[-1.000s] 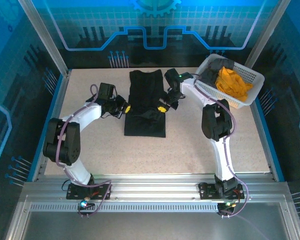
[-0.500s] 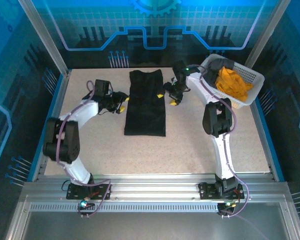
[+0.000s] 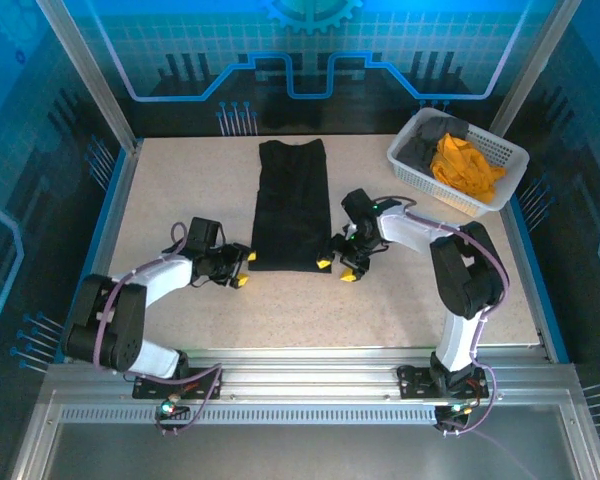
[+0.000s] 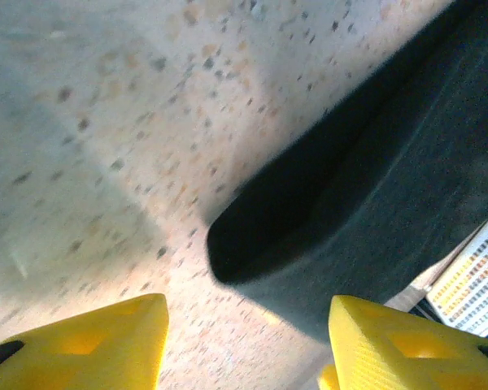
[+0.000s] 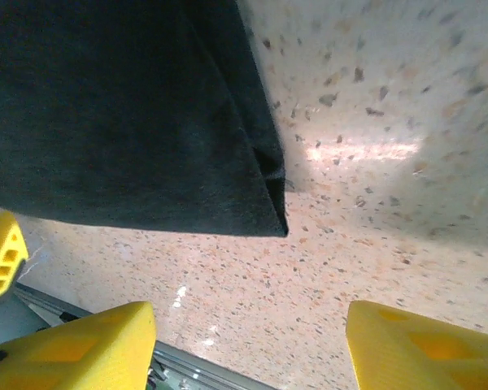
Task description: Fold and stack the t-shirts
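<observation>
Seen from above, bare table (image 3: 170,190) lies open down the left of the frame, across the lower band and at lower right. The folded black t-shirt (image 3: 292,205) runs as a long strip down the upper centre. The white basket (image 3: 420,182), heaped with cloth, blocks the upper right corner. The left gripper (image 3: 245,268) and right gripper (image 3: 336,270) crowd the strip's lower corners.
</observation>
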